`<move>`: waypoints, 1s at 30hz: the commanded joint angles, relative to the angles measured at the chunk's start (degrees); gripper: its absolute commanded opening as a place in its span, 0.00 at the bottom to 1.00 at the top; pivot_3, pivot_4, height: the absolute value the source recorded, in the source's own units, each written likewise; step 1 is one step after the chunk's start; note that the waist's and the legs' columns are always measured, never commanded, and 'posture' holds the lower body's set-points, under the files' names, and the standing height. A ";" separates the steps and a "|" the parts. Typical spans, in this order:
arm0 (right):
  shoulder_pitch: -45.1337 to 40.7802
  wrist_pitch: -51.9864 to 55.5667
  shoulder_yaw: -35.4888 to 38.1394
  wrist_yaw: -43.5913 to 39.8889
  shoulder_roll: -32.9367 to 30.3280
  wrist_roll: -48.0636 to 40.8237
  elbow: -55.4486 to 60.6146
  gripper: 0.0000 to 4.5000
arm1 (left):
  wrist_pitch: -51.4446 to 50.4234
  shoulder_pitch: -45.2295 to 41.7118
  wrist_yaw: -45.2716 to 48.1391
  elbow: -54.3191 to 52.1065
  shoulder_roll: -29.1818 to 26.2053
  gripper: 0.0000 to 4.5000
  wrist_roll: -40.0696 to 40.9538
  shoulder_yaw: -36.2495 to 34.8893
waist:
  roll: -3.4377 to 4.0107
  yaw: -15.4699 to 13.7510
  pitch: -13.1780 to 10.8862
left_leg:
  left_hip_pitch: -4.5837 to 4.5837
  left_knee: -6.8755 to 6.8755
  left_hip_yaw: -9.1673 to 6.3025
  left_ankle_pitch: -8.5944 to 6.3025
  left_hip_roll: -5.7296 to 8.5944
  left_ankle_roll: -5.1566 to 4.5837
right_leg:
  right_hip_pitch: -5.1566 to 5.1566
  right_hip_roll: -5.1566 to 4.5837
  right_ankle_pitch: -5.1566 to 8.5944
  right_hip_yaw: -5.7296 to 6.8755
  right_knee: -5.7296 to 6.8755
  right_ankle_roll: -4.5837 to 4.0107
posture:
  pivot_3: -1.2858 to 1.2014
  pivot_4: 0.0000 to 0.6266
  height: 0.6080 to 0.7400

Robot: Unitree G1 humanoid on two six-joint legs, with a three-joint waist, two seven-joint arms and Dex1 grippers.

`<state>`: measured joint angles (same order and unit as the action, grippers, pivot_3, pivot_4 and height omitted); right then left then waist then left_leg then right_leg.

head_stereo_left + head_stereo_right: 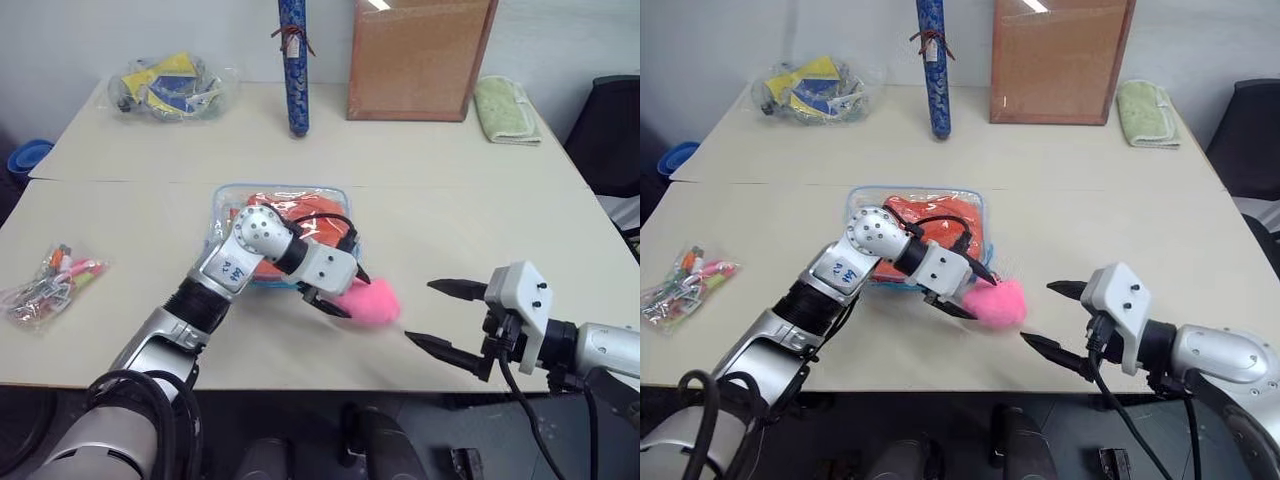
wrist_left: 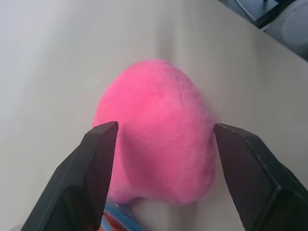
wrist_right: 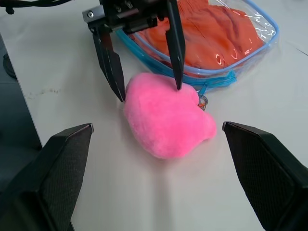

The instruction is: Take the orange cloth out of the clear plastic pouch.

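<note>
Your left gripper [image 3: 144, 60] straddles the pink pom-pom pull [image 3: 166, 115] with fingers spread, the orange cloth [image 1: 300, 212] sits inside the clear plastic pouch [image 1: 222, 200], and your right gripper [image 1: 440, 318] waits wide open; pinching only fluff may drag the unanchored pouch.

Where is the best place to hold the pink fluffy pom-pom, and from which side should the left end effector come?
Grip the pink pom-pom across its rounded body, from above. It lies loose on the table beside the clear pouch, joined at its blue zipper end. The left end effector already straddles it, fingers open on either side, so closing there looks safest.
</note>
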<state>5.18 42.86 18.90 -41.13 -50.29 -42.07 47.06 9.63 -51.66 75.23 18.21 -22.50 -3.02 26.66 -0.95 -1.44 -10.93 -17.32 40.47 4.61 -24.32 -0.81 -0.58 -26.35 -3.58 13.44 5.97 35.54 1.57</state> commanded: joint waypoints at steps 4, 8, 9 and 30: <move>-6.97 -2.59 -4.41 1.87 -0.85 5.62 -5.59 1.00 | 0.92 2.39 -1.18 -3.63 -1.34 0.40 -0.66 -0.56 | 0.00 0.07 0.00 | 0.07 0.00 0.00 0.00 -0.01 0.00 | -0.02 0.00 0.00 -0.01 0.00 0.00 | 0.52 0.24 1.00; -14.16 -8.87 -13.31 -0.04 -2.23 15.64 -13.76 1.00 | -2.17 4.81 -0.46 -8.32 -3.78 0.12 0.80 -1.80 | 0.01 0.21 0.00 | 0.10 0.02 0.00 0.01 -0.02 -0.01 | -0.05 0.00 0.00 0.00 0.02 -0.01 | 0.52 0.24 1.00; -16.80 -10.83 -16.26 -0.84 -1.92 18.23 -16.53 1.00 | -3.34 5.41 -0.05 -9.58 -4.61 0.07 1.37 -2.26 | 0.01 0.20 0.00 | 0.12 0.04 -0.01 0.01 -0.02 -0.02 | -0.06 0.00 0.00 0.01 0.01 -0.01 | 0.52 0.24 1.00; -46.59 -42.69 -39.69 -14.23 18.09 42.62 -56.90 0.56 | -16.67 10.86 -1.39 -21.29 -13.45 0.00 5.13 -7.07 | 0.08 1.11 -0.04 | -0.47 0.60 -0.53 -0.01 -0.11 -0.06 | -0.18 -0.14 -0.02 0.56 0.14 -0.03 | 0.52 0.24 1.00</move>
<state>-40.41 1.47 -21.30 -54.97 -32.54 0.42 -9.93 -6.97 -40.86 74.40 -0.99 -35.98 1.30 20.76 -0.87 -0.33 -10.97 -17.83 41.09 4.04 -24.33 -0.92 -0.64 -26.54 -3.73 13.42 6.58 35.68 1.54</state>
